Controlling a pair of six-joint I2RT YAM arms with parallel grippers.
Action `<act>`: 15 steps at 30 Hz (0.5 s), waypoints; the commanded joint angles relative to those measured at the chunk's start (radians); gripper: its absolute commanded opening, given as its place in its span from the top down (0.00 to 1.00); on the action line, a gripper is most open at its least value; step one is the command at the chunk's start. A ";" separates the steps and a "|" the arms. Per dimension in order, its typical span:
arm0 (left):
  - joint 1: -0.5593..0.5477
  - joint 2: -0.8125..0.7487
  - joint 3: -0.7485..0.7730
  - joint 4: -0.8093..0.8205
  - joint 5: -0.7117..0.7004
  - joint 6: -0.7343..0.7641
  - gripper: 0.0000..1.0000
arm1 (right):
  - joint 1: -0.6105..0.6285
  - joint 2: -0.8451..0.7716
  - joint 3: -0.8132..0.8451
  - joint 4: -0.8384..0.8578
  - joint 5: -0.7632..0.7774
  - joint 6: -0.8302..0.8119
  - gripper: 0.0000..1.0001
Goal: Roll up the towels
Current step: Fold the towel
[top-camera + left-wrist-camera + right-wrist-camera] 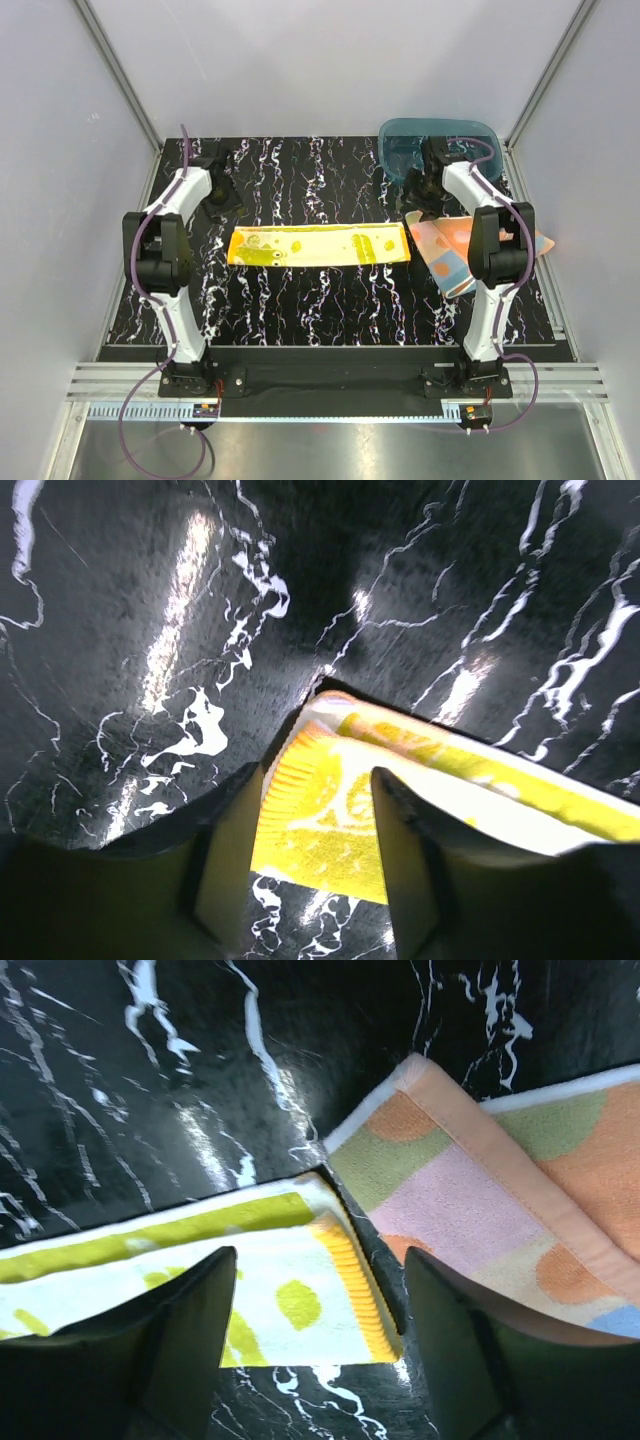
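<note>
The yellow towel (318,244) is lying as a long strip running left to right across the middle of the surface (300,180). The left tool (314,800) is hanging open over its left end and the right tool (318,1270) open over its right end, neither gripping it. The top view is showing the whole strip, while the wrist views are showing only its ends, with the orange dotted towel (480,1190) just beside the right one.
</note>
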 commanded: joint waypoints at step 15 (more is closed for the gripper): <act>-0.054 -0.399 -0.427 0.206 0.089 -0.030 0.55 | 0.257 -0.309 -0.293 0.240 -0.420 0.013 0.97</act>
